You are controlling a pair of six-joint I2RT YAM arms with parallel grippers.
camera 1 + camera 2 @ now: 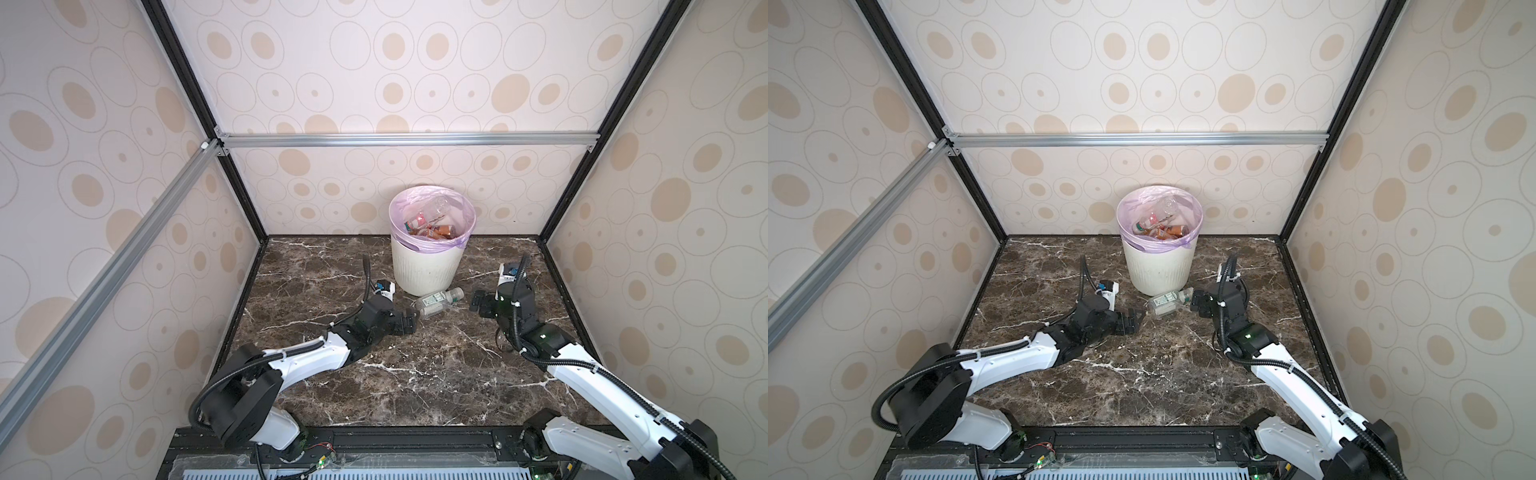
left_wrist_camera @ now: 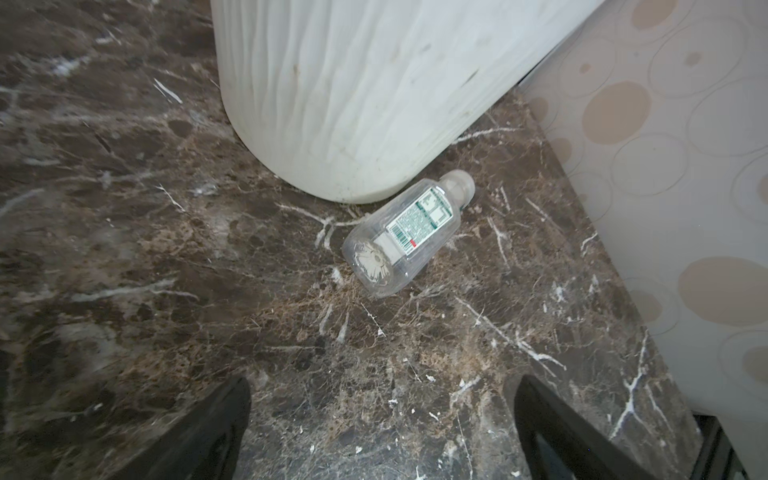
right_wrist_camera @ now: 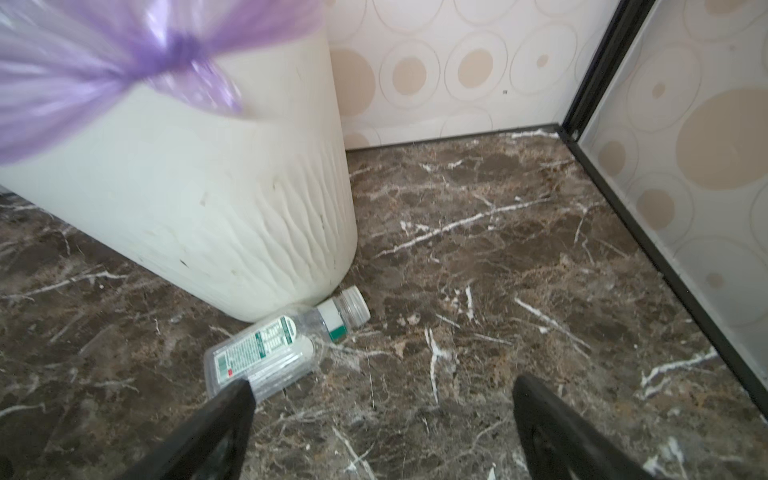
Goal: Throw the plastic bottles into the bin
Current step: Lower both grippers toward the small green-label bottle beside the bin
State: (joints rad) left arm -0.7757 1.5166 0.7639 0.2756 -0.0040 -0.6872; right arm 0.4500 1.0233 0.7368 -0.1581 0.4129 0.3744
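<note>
One clear bottle (image 1: 438, 303) is lying on its side on the marble surface (image 1: 415, 374), just beside the foot of the bin (image 1: 428, 270), cap end nearest the bin. I cannot tell whether it is touching. Other bottles (image 1: 432, 226) are already sitting inside the lilac liner. My left pincer (image 1: 406, 322) is hanging low, fingers wide apart and empty, facing the bottle's base. My right pincer (image 1: 478, 305) is gaping wide too, also empty, near the cap end.

I am reading this step as the pick of the last loose bottle. To do it well I am committing one arm only and keeping the other back, since both are crowding one small thing. In the left wrist view the bottle (image 2: 409, 232) is sitting ahead, roughly on the line between the fingers, so the left looks better lined up. In the right wrist view the bottle (image 3: 274, 349) is lying off to one finger's side, partly hidden by it.

I am aiming to straddle the labelled middle across its short width, not end to end, and going in low. Risks, as I judge them: the thin clear plastic sliding or rolling off, or a finger knocking the bin wall. The bottle needs lifting well above the rim before I let go.
</note>
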